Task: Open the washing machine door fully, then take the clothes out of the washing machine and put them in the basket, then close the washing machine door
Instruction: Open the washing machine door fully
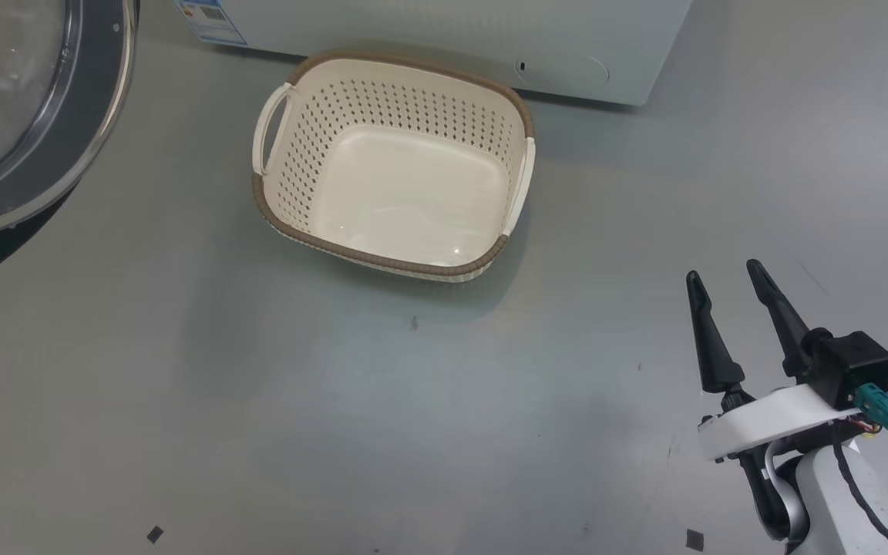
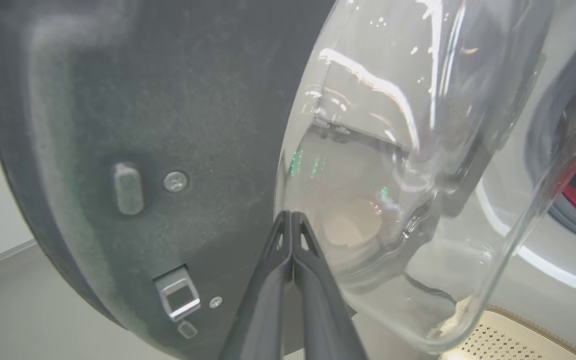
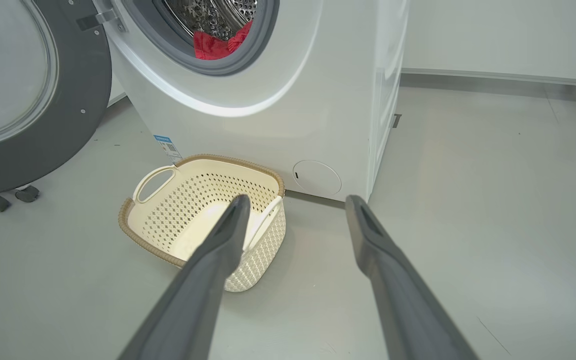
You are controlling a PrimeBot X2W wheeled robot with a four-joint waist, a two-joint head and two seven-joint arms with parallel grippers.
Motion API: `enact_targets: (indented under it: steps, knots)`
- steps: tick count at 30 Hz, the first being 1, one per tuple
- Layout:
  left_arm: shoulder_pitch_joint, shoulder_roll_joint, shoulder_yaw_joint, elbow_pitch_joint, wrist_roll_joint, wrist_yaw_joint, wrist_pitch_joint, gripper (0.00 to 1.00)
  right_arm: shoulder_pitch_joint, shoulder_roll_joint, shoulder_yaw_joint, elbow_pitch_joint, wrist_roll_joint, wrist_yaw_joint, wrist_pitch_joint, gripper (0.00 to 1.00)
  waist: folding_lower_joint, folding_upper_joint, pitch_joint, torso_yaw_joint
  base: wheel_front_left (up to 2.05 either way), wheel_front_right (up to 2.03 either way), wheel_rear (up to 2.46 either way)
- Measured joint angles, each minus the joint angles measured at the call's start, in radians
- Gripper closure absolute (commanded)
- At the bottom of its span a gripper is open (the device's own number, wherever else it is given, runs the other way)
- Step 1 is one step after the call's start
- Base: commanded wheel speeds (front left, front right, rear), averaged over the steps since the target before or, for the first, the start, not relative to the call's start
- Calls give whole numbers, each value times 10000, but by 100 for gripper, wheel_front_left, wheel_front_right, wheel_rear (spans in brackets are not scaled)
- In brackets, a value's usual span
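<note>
On the grey floor (image 1: 259, 401), just before the washing machine (image 3: 288, 125), stands the basket (image 1: 405, 116), upright, with nothing inside it. Its back rim is near the lower front panel of the machine, below a small blue sticker (image 1: 209, 19) and to the left of a round cover (image 3: 317, 177).

The washing machine door (image 3: 83, 100) is swung open to the left of the machine, and its inner side with the clear glass bowl faces out. The round mouth is uncovered, and the clothes (image 3: 215, 45) lie inside the steel drum (image 3: 208, 12) as a red heap at the lower edge of the grey rubber rim.

The left gripper (image 2: 292, 215) has its two fingers pressed together with nothing between them. Its tips point at the inner face of the door, at the place where the dark ring meets the glass bowl; I cannot tell if they touch it. A metal latch (image 2: 178, 295) is lower left of the tips.

The right gripper (image 1: 723, 271) hangs over the bare floor to the right of the basket, well apart from it. Its fingers are spread wide and hold nothing.
</note>
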Motion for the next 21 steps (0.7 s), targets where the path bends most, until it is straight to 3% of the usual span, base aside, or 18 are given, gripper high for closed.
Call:
enact_targets:
  steps: [21]
  knots:
    - [1068,-688,-1546,-368,1047,-326,-48,100,251,477,-353,708,539,0,-173,0,0,0,-2191,-313,0,0,0]
